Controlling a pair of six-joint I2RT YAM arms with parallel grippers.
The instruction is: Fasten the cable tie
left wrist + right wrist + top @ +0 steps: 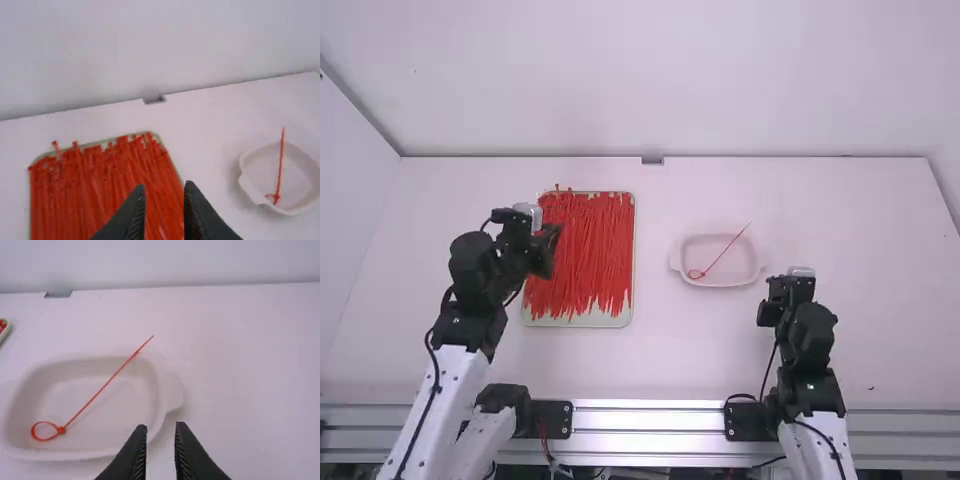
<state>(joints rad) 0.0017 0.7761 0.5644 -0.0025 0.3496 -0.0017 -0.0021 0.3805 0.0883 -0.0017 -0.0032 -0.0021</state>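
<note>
Left hand (163, 187) above tie-heaped tray (151, 134)

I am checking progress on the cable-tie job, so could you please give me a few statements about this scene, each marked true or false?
1. A looped cable tie lies in the white dish. True.
2. Its tail stays wholly inside the dish. False: the tail sticks out over the rim.
3. The left tool is over the tray of red ties. True.
4. The right tool holds a tie. False: nothing is between its fingers.
5. In the high view, the tray sits right of the dish. False: it sits left of it.
</note>
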